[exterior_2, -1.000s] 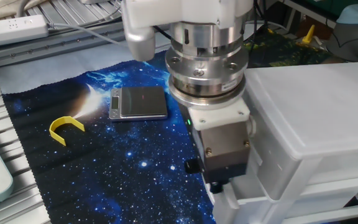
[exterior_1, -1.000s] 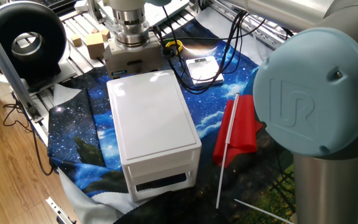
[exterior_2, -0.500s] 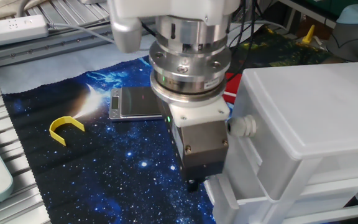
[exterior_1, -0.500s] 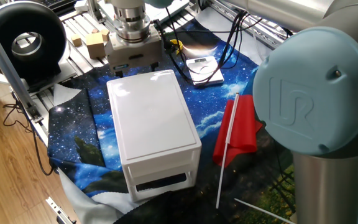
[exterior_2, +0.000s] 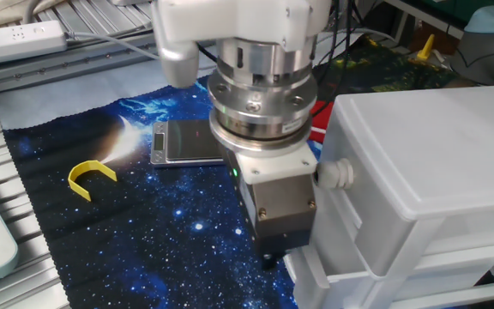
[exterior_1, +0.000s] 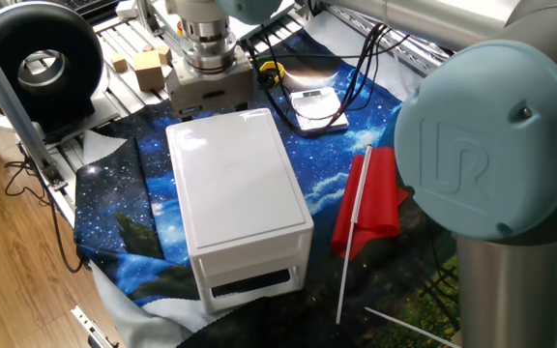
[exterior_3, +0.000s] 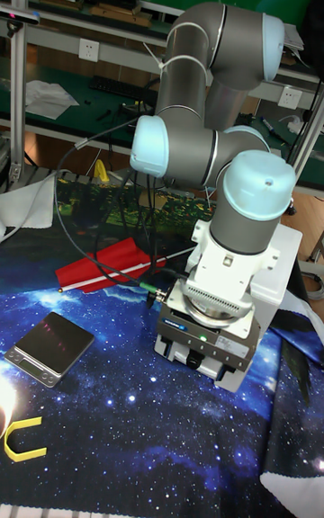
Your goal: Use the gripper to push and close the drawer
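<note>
The pincer (exterior_2: 268, 255) hangs low over the starry blue cloth (exterior_2: 144, 232) that covers the desk, right beside one end of the white plastic cabinet (exterior_1: 240, 188). In the other fixed view its tan-grey body sits just beside the cabinet's end wall, and a short black fingertip shows beneath it close to a low white ledge; whether it touches cannot be told. The pincer is half open. In the tall fixed view the pincer (exterior_3: 205, 363) hangs under the pale-blue arm joint (exterior_3: 257, 187) with the cabinet behind it.

The drawer (exterior_1: 251, 274) faces the pincer, at the near end of the cabinet; in one fixed view its front juts out from the cabinet face, below the pincer.

A folded red flag on a white stick (exterior_1: 366, 198) lies on the cloth beside the cabinet. A small silver scale (exterior_2: 190, 141) and a yellow curved clip (exterior_2: 91, 176) lie well apart from it on the cloth
</note>
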You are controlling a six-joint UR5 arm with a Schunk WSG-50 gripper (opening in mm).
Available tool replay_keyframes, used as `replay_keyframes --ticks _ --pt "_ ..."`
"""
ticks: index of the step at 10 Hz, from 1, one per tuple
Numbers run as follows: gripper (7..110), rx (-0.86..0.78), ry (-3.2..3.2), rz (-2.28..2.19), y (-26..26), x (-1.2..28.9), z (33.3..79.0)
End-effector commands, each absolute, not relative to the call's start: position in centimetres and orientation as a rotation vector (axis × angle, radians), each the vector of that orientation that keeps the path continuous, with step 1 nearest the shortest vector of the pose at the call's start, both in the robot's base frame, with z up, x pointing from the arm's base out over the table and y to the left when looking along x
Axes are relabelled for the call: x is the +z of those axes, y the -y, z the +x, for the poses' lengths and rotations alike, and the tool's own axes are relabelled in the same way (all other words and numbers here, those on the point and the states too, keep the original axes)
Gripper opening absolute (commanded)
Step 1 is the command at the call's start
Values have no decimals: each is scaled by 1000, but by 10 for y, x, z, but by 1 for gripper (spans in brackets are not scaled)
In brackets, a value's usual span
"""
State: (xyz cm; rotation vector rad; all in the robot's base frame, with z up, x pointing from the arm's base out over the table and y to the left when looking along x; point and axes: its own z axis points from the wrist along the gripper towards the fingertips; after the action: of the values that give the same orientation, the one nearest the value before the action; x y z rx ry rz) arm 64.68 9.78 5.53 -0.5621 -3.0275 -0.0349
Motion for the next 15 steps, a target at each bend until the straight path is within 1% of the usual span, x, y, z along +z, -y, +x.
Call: replay_keyframes --ticks 1,4,8,12,15 --pt "44 -79 2952 -587 -111 56 626" --pt "44 -75 2913 -605 -117 60 610" --pt "44 -112 2881 -593 -124 86 596" --pt "44 -97 2963 -514 -104 82 623" --pt "44 -93 3022 -489 -100 69 637"
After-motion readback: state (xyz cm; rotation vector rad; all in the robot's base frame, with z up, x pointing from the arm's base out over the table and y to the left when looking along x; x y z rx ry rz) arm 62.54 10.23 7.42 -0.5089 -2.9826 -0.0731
